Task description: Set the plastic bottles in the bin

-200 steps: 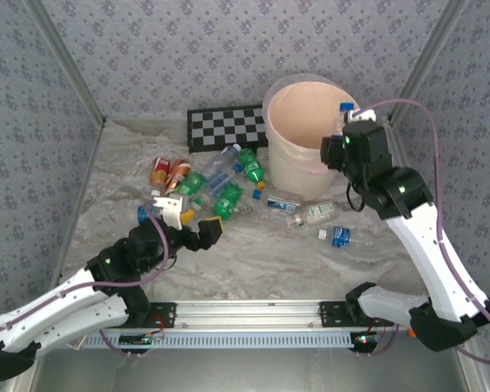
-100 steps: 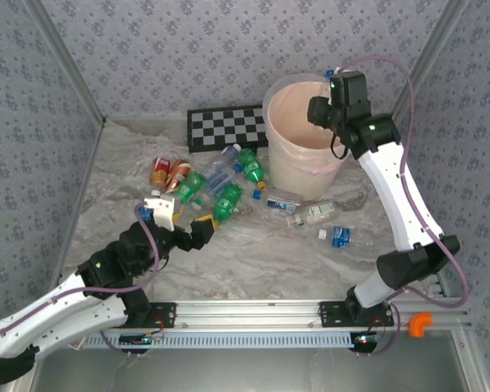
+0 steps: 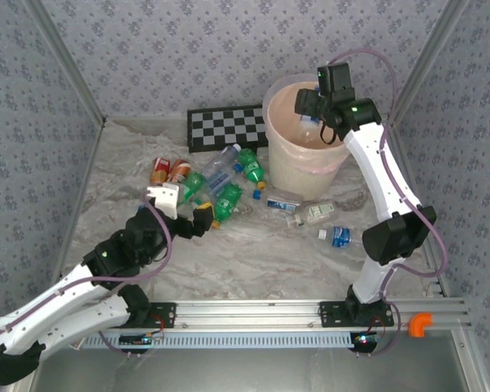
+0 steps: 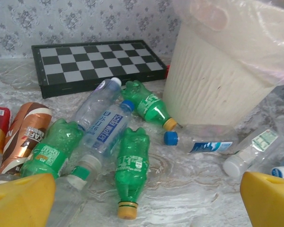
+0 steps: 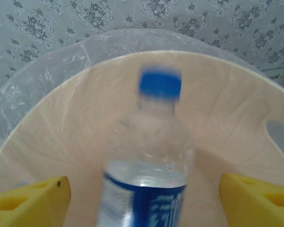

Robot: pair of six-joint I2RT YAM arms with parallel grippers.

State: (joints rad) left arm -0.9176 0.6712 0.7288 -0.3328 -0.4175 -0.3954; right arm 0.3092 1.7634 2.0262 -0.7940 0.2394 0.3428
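Left tool (image 3: pixel 189 214): jaws spread wide, empty, left of centre in the top view. Green bottle (image 4: pixel 131 170), yellow cap: laid on the desk (image 3: pixel 261 253) directly ahead, long axis pointed at the tool, cap nearest. Bin (image 3: pixel 298 167): upper right. Right tool (image 3: pixel 310 108): held above it, jaws parted; clear blue-capped bottle (image 5: pixel 149 156) seen loose between them, blurred.

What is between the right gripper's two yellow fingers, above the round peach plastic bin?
A clear plastic bottle with blue cap and label, blurred, touching neither yellow finger, in the right wrist view.
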